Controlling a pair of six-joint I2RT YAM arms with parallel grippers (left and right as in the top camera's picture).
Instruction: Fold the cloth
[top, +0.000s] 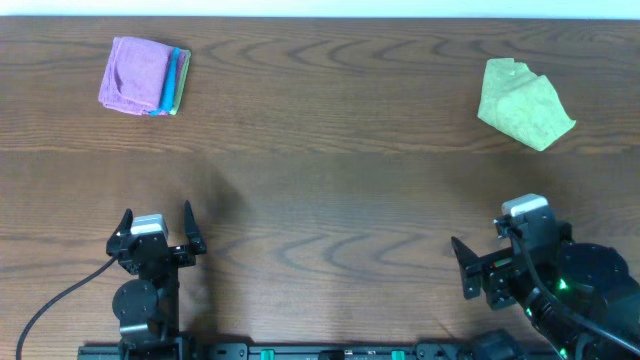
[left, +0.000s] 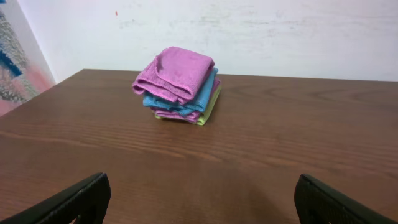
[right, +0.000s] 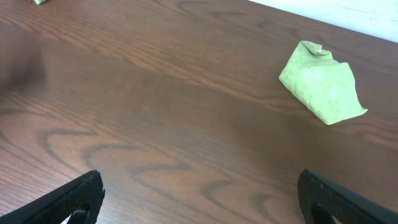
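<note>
Near edge: left gripper and right gripper both stand with fingers spread wide and empty, well apart from any fabric. Far left: the cloth lies doubled over on top of a stack, above a blue cloth; a crumpled lime-green cloth sits far right. Assessment: the fold appears complete, so the sound course is to hold both arms clear of the stack, avoiding contact that would loosen its top layer
</note>
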